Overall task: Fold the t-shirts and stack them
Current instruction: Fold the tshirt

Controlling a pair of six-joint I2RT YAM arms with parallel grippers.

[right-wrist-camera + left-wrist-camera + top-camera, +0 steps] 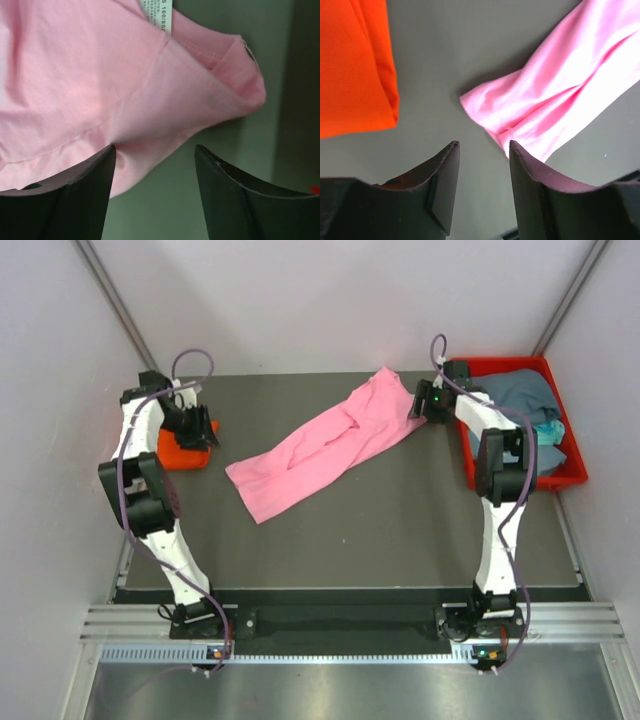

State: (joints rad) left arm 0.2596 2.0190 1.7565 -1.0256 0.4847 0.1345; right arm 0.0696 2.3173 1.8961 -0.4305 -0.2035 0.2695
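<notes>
The left claw (482, 145) is part open and the right claw (155, 147) is opening wider, both holding nothing, each hovering near one end of the pink shirt (320, 445).

The shirt is lying as a long rumpled band slanting across the table (400, 530), its labelled collar end under the right claw. A pinch there is likely risking only the top layer, so the fold would be opening on the lift. The left claw is pointing down between the pink end and the folded orange shirt (350, 65), so a low sweep could be snagging and undoing that one. The left arm is bending sharply at the elbow and reaching far-left. The right arm is stretching forward beside the red tray (575, 475), wrist turning left.
</notes>
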